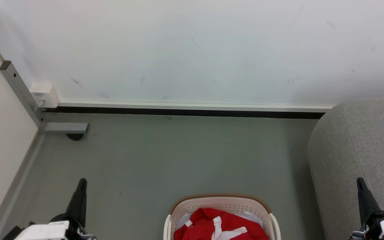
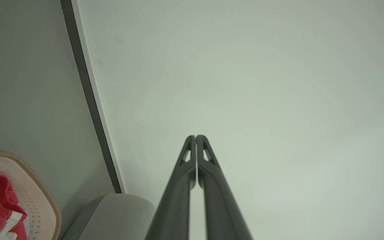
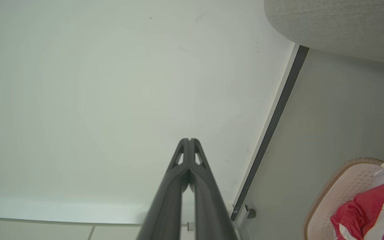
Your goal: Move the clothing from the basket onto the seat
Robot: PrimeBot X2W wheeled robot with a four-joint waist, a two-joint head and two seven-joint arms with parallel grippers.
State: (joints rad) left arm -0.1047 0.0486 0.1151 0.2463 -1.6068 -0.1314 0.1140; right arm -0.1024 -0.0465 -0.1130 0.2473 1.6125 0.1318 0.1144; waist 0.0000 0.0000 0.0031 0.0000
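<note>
The red clothing (image 1: 212, 226) lies heaped in the basket (image 1: 222, 199) on the floor (image 1: 178, 156), near the grey seat (image 1: 362, 150) but apart from it. From the head camera each arm's fingers read as one dark spike. The wrist cameras make it plainer: the left gripper (image 2: 195, 137) and right gripper (image 3: 189, 140) both have their fingers pressed together, holding nothing, aimed at the pale wall (image 1: 192, 50).

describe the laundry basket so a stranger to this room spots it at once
Start at the large light grey fabric seat on the right. On the floor just left of it stands a small cream-white plastic basket with rows of little holes. Its brown rim and the bright red clothing inside set it apart.
</note>
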